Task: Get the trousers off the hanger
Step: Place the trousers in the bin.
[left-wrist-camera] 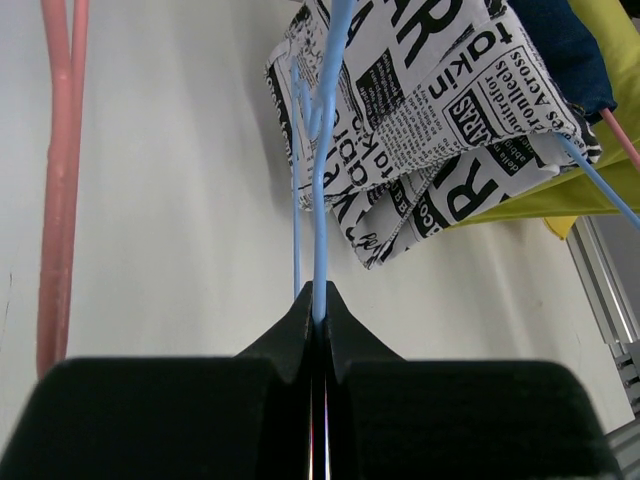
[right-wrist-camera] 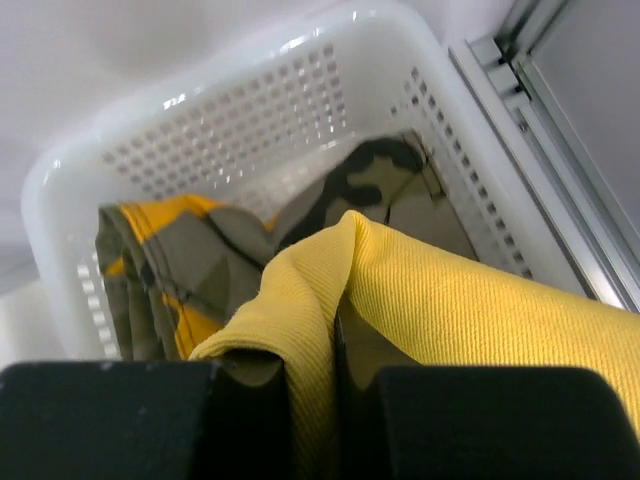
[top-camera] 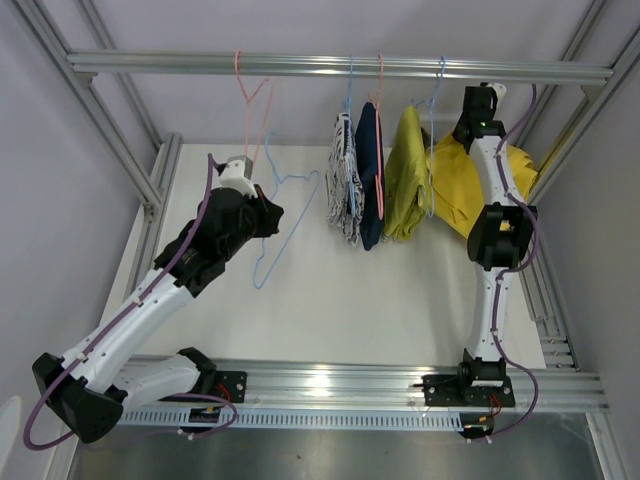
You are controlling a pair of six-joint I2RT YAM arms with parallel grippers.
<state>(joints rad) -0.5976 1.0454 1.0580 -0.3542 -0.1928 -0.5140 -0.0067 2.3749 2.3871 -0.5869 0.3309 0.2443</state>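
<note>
- Step: right end effector (right-wrist-camera: 335, 385), pinched on the yellow trousers (right-wrist-camera: 450, 290), hangs over the basket (right-wrist-camera: 250, 120); next move is probably release.
- Left end effector (left-wrist-camera: 316, 300) is clamped on the bare blue hanger (left-wrist-camera: 325, 150).

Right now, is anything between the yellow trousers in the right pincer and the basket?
Nothing visible blocks the way. The right pincer is shut on the yellow trousers, which hang over the open basket. Only the camouflage trousers lie inside it.
</note>
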